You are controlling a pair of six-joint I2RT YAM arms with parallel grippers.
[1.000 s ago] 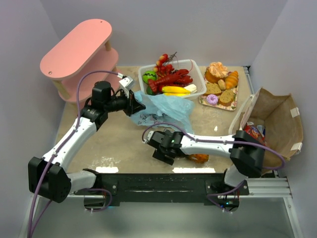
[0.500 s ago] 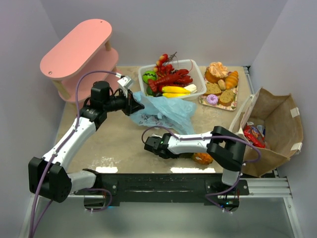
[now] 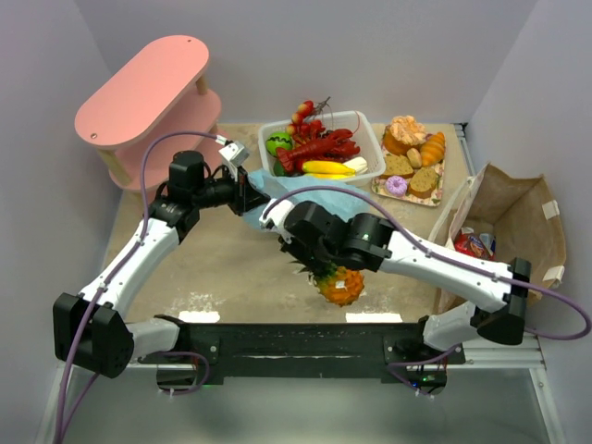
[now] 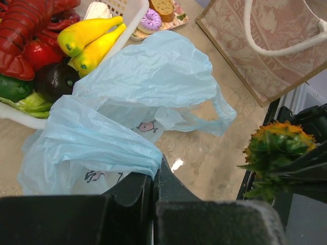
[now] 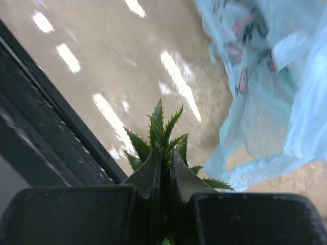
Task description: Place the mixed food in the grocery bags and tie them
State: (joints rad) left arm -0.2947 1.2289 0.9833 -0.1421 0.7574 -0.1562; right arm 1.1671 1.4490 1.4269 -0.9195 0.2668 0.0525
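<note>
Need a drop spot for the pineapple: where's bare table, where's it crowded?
Bare: front-left table, between blue bag, pineapple and front rail. Crowded: back right, with white basket, food tray and paper bag close together.

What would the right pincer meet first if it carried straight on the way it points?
Apart from the pineapple it grips, probably the bare tabletop, beside the blue bag; depth is unclear.

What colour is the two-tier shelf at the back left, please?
Pink; the shelf shows best in the top view.
</note>
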